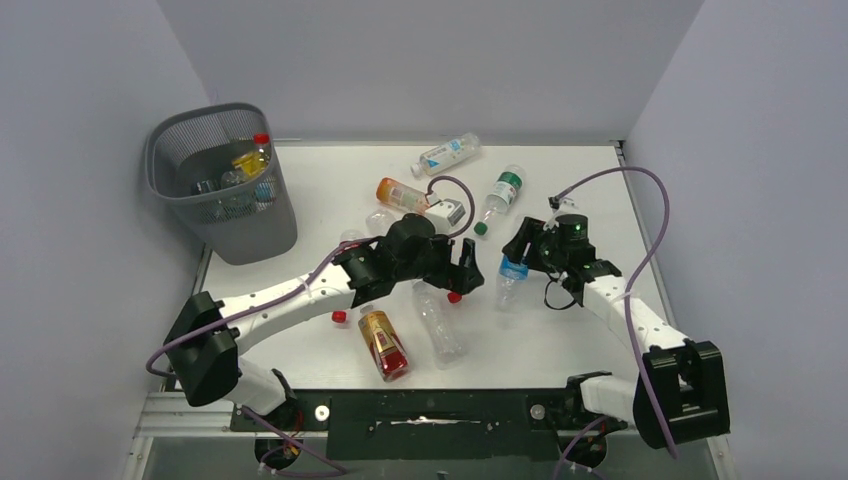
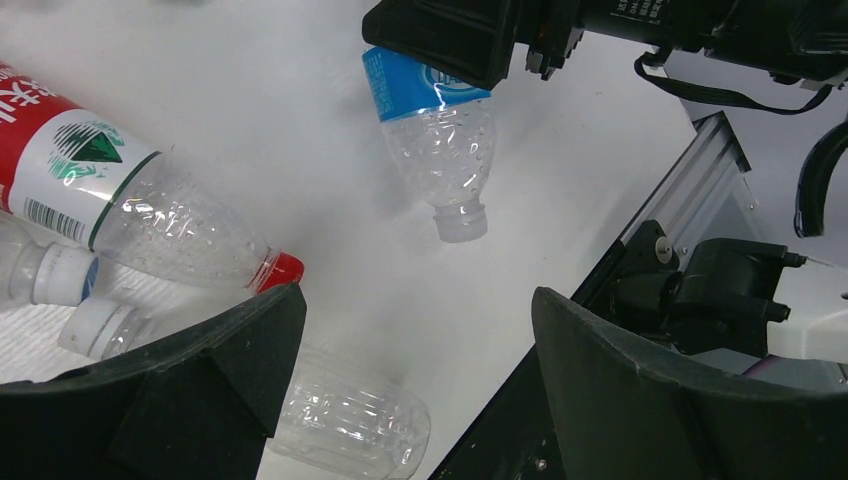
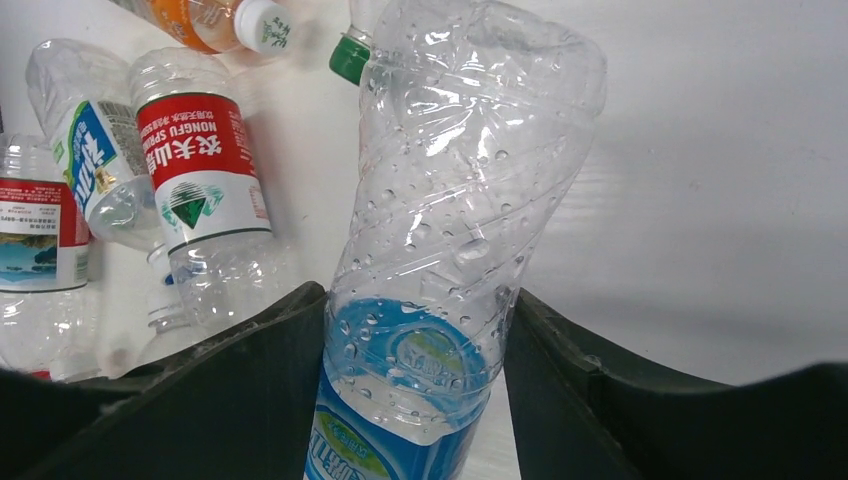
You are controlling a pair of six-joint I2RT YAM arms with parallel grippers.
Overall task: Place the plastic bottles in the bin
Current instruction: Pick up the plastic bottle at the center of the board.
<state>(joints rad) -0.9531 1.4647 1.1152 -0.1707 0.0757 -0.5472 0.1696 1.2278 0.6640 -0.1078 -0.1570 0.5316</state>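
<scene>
Two robot arms at work on a table strewn with plastic bottles. The right pincer (image 3: 415,300) is clamped on a blue-labelled bottle (image 3: 450,200), a clear one, with a finger pressed to either side of its labelled end. The left pincer (image 2: 415,300) gapes wide with nothing in it. The gripped bottle hangs just ahead of it, neck end turned its way.

A red-capped bottle (image 2: 130,190) with a red-and-white label lies beside one finger (image 2: 200,380) of the left pincer, cap almost against it. A bare clear bottle (image 2: 350,420) lies just beneath that pincer.

Beyond both pincers, toward the far wall, lie an orange bottle (image 1: 400,193), a green-capped bottle (image 1: 503,190) and a white-capped bottle (image 1: 447,153). Behind the left pincer, toward the arm bases, lies an amber bottle (image 1: 383,343).

The bin (image 1: 250,235) stands well away from both pincers, at the table's far left corner. It holds several bottles, a yellow bottle (image 1: 255,157) with a red cap uppermost.
</scene>
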